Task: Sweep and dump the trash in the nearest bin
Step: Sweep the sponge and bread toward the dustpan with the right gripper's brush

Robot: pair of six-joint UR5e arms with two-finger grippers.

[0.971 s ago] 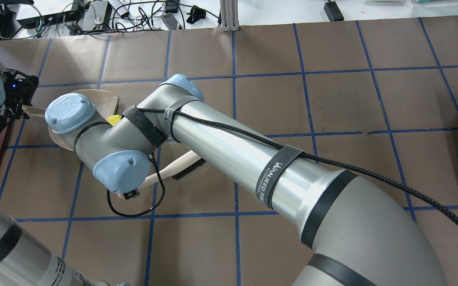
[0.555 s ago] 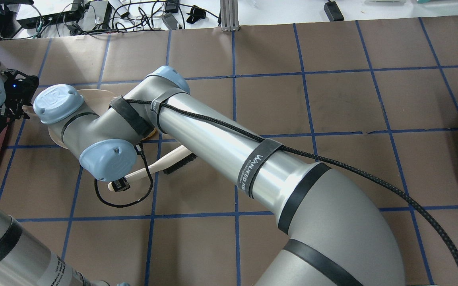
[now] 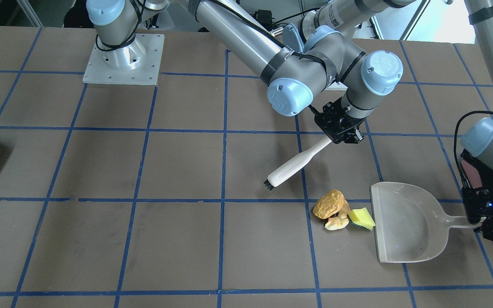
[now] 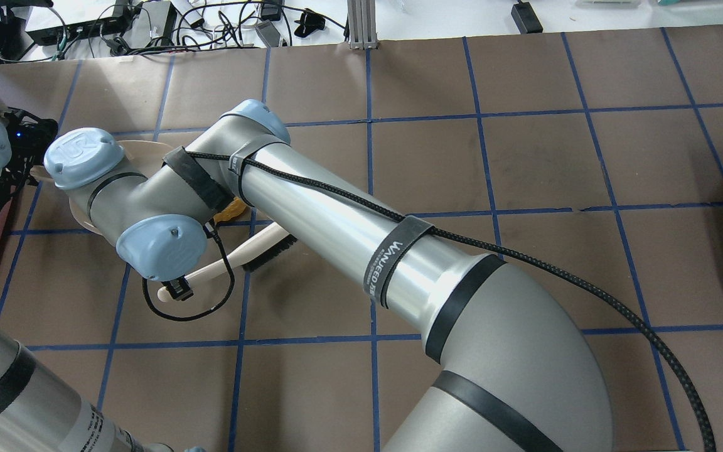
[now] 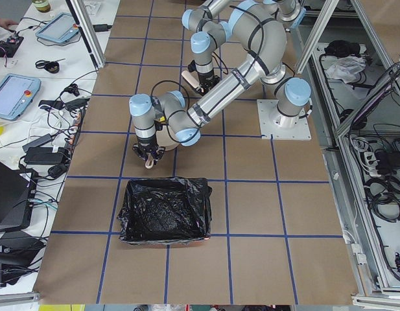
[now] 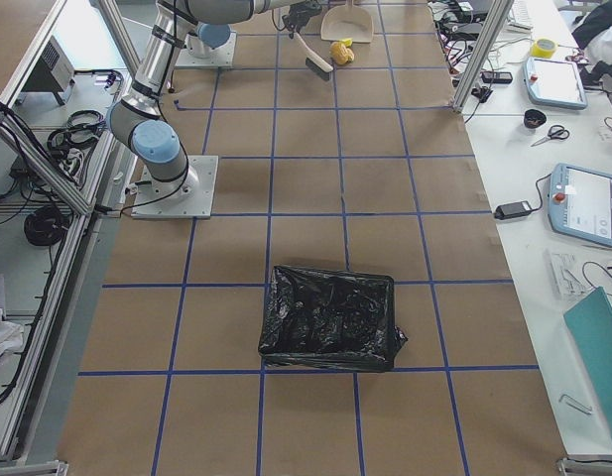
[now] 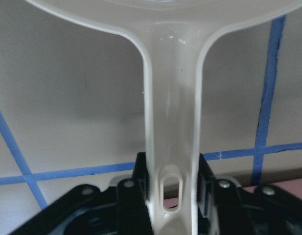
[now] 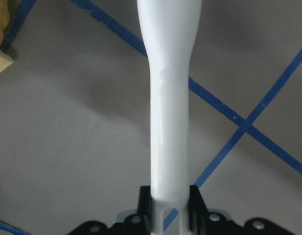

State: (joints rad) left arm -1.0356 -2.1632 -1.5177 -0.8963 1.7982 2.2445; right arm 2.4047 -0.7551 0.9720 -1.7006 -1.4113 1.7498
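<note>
- Beige plastic dustpan (image 3: 405, 222) rests on the table (image 3: 144, 248). My left gripper (image 7: 171, 171) is clamped on its handle.
- My right gripper (image 3: 341, 130) is pinched on the handle end of the white brush (image 3: 298, 162). The bristles sit near the trash but do not touch it.
- The trash lies at the pan's lip, toward one end. The sponge wedge (image 3: 361, 217) touches the lip.
- Risk: the walnut-like piece (image 3: 328, 204) is lumpy. I judge an off-line stroke could roll it past the lip's end.
- Risk: a hard push may shove the pan back and twist its thin handle in the grip.
- Risk: both wrists are working close together, so contact is possible.
- Count:
  - three trash pieces, including the crust piece (image 3: 336, 223)
  - one brush
  - one dustpan
  - two bag-lined bins, the near bin (image 5: 164, 210) and the far bin (image 6: 330, 317)
</note>
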